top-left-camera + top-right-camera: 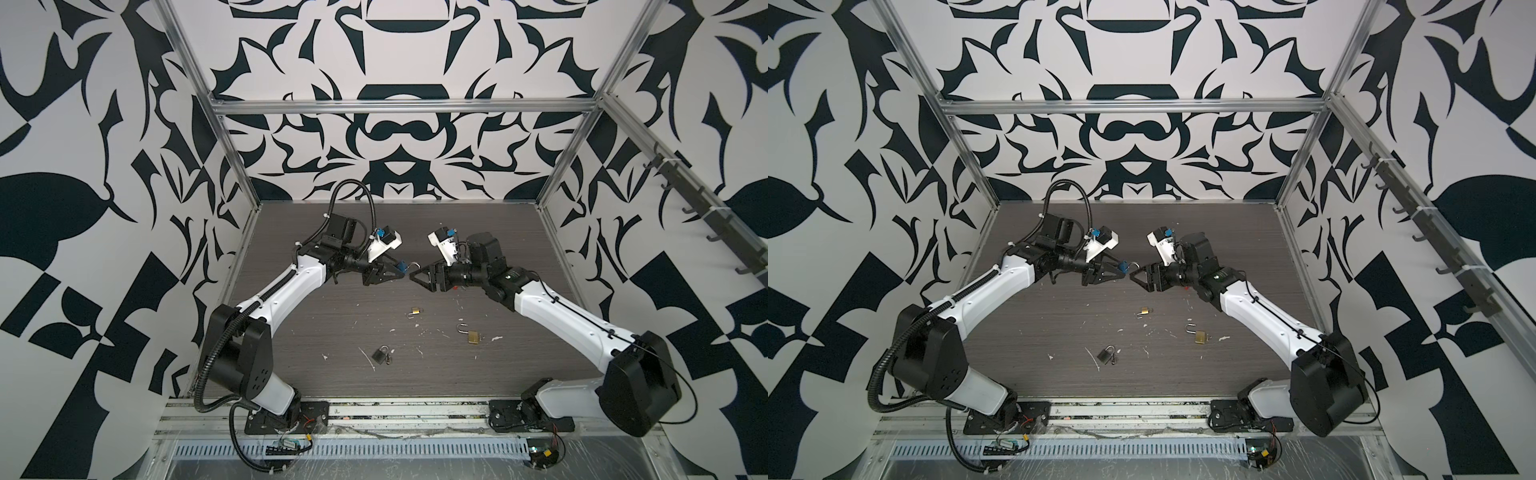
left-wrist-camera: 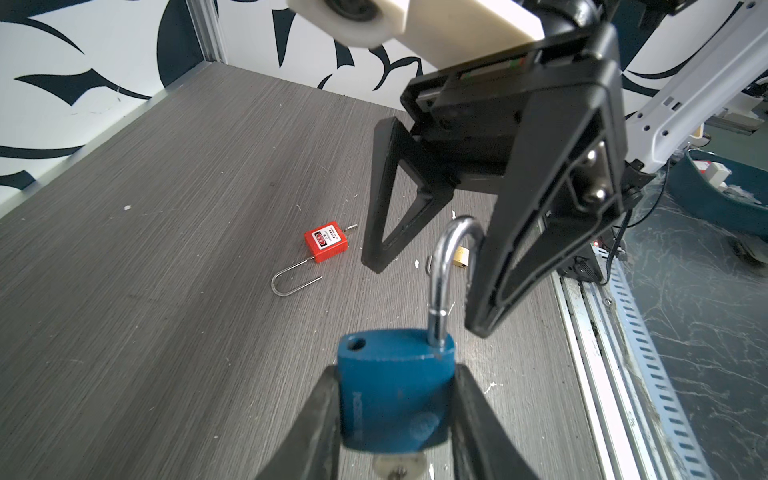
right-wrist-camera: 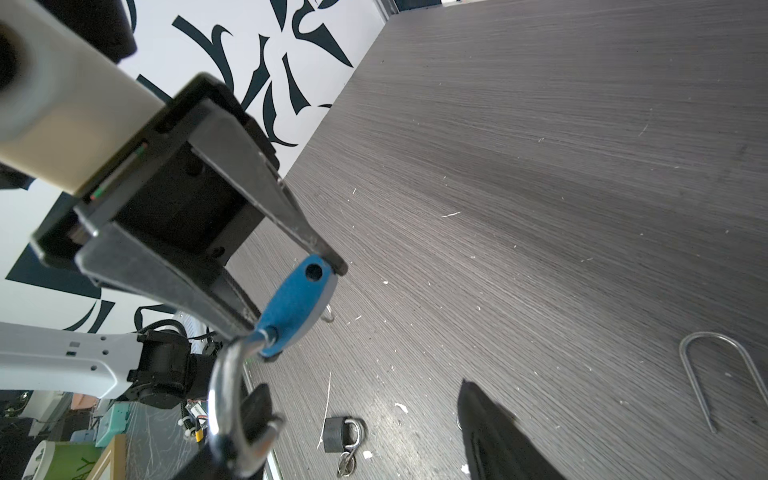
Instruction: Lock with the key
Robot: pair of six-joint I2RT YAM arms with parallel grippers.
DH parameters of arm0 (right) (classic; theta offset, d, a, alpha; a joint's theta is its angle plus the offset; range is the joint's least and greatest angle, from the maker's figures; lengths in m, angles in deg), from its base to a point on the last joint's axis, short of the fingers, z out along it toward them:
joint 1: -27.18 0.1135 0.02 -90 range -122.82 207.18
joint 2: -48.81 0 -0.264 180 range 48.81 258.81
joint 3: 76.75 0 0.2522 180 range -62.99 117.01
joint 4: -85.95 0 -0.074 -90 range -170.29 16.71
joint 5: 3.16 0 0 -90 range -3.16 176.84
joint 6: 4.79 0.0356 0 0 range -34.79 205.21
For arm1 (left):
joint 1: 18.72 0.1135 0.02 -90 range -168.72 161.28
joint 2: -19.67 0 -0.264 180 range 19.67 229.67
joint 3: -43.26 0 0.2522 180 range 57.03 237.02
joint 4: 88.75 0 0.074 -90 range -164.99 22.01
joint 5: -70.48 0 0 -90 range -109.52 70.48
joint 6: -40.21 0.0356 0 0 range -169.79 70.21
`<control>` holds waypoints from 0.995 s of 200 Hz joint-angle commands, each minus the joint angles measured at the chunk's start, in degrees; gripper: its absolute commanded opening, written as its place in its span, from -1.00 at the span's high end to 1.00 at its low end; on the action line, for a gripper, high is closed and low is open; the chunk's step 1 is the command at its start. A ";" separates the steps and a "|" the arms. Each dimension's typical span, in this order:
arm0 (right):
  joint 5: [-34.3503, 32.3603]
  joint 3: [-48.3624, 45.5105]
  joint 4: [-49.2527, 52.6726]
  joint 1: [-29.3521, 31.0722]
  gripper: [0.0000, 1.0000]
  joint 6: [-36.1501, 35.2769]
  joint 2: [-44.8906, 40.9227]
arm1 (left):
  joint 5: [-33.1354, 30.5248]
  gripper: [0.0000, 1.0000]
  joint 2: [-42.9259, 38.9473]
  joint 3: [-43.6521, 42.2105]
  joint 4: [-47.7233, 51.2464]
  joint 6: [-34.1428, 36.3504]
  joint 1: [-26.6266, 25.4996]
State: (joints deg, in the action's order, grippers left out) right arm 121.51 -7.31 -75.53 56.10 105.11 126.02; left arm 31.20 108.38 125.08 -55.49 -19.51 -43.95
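With blue padlock (image 2: 395, 395) clenched in left pincer (image 1: 400, 271), holds released right pincer (image 2: 424, 297) around its open shackle (image 2: 440, 266), above counter (image 2: 166, 249).

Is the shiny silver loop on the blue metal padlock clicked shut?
No, the silver loop of the blue padlock stands swung open, and one hole in the top of its body is empty.

Your table (image 1: 316, 332) is dark grey wood w/ little white bits (image 1: 496, 338) all over. You've got 4 locks lying on it, all apart: a small gold lock (image 1: 414, 311) near the middle, a bigger gold lock (image 1: 471, 335) w/ its loop open, a dark lock (image 1: 380, 354) w/ keys (image 1: 388, 360) right by it, & a red lock (image 2: 325, 246) w/ a long thin open loop.
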 commanded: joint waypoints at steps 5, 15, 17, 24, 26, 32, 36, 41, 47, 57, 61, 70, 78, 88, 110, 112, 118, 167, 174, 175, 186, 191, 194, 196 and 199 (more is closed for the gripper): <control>-3.03 3.18 -1.41 -1.33 -0.31 1.49 0.77 | 3.34 1.00 -0.23 -0.82 -0.57 1.90 -0.03; -3.46 3.30 -1.33 -2.04 -0.27 2.22 1.28 | 3.51 1.00 -0.26 -0.86 -0.57 1.97 -0.20; -3.52 3.36 -1.30 -2.15 -0.26 2.33 1.30 | 3.55 1.00 -0.24 -0.85 -0.53 1.97 -0.18; -3.63 3.46 -1.56 -2.45 -0.23 2.90 1.51 | 3.55 1.00 -0.26 -0.82 -0.58 2.10 -0.42; -3.62 3.51 -1.63 -2.53 -0.23 2.94 1.53 | 3.59 1.00 -0.28 -0.82 -0.54 2.14 -0.43; -3.61 3.55 -1.61 -2.70 -0.22 3.19 1.60 | 3.59 1.00 -0.28 -0.90 -0.60 2.23 -0.58; -3.63 3.56 -1.66 -2.73 -0.21 3.27 1.55 | 3.59 1.00 -0.28 -0.95 -0.53 2.31 -0.64; -3.65 3.68 -1.60 -2.82 -0.21 3.30 1.43 | 3.50 1.00 -0.22 -0.99 -0.55 2.39 -0.75; -3.73 3.77 -1.41 -2.85 -0.21 3.30 1.23 | 3.47 1.00 -0.34 -1.10 -0.55 2.54 -0.80; -3.89 3.78 -0.88 -3.03 -0.20 3.20 0.65 | 3.00 1.00 -0.46 -1.16 -0.50 2.83 -0.96; -3.91 3.88 -0.53 -3.00 -0.20 3.21 0.30 | 2.66 1.00 -0.55 -1.29 -0.37 3.01 -0.98; -4.13 3.93 0.56 -3.13 -0.19 3.16 -0.43 | 1.63 1.00 -0.86 -1.45 -0.37 3.54 -1.02; -4.71 4.22 2.14 -3.24 -0.19 3.03 -1.26 | 0.17 1.00 -0.99 -1.58 -0.05 4.18 -1.08; -5.94 4.67 5.02 -3.35 -0.19 3.01 -2.37 | -1.60 1.00 -1.44 -1.85 0.24 5.16 -1.27; -9.06 6.05 12.38 -3.66 -0.18 5.13 -4.10 | -5.98 1.00 -2.10 -2.48 0.70 7.29 -1.63; -9.05 6.09 12.84 -3.69 -0.18 5.45 -4.20 | -6.47 1.00 -2.08 -2.48 0.81 7.57 -1.65; -8.99 6.19 14.00 -3.70 -0.18 6.53 -4.62 | -7.69 1.00 -2.20 -2.69 0.96 8.12 -1.80; 0.32 4.09 8.96 -3.71 -0.12 16.91 -3.78 | -14.53 1.00 -1.70 -3.45 1.68 11.38 -4.32; 1.46 3.92 8.00 -3.73 -0.09 17.92 -2.87 | -15.21 1.00 -1.59 -3.45 1.72 11.46 -4.62; 1.58 3.96 7.91 -3.72 -0.09 18.08 -2.73 | -15.30 1.00 -1.60 -3.41 1.74 11.46 -4.72; 3.28 4.01 7.04 -3.66 -0.06 19.08 -1.23 | -16.71 1.00 -1.60 -3.38 1.84 11.77 -5.35; 3.91 4.04 6.76 -3.70 -0.04 19.51 -0.49 | -17.66 1.00 -1.60 -3.43 1.98 12.02 -5.71; 4.31 3.98 6.61 -3.67 -0.03 19.70 -0.04 | -18.21 1.00 -1.59 -3.45 2.02 12.14 -5.91; 4.56 3.97 6.52 -3.65 -0.02 19.86 0.22 | -18.60 1.00 -1.60 -3.45 2.11 12.23 -5.95; 4.86 3.93 6.39 -3.66 -0.01 20.17 0.63 | -19.04 1.00 -1.60 -3.45 2.20 12.42 -6.06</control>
State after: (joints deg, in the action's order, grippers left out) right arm 121.03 -3.40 -65.63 52.28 120.50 123.96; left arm 15.72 108.03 122.13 -54.37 -9.94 -48.82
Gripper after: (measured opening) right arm 0.523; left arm 0.381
